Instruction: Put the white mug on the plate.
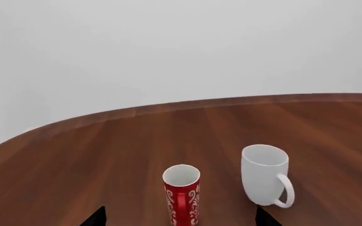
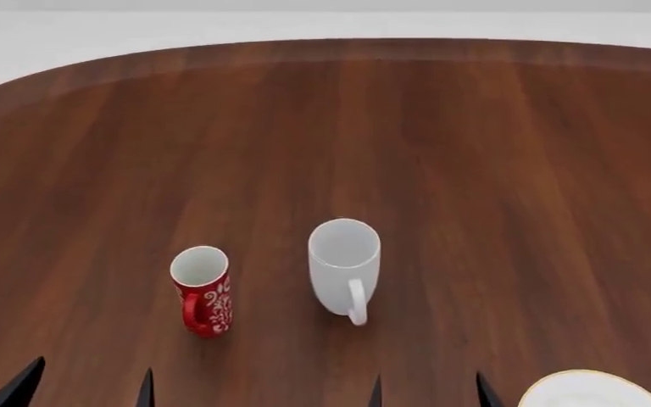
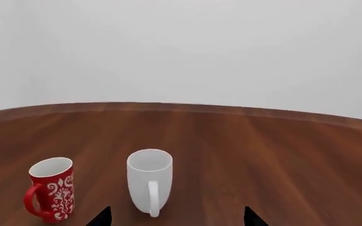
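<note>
Both tools' fingertips, spread apart, edge the desk; plate at five o'clock. White mug upright centre; a clumsy grasp could topple it.

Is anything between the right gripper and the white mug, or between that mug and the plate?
Nothing visible. The white mug stands ahead of the right gripper; the red mug is off left; bare table leads to the plate.

Bright, even, diffuse simulator light, sharp focus throughout, only faint soft shadows, mild sheen on the table
</note>
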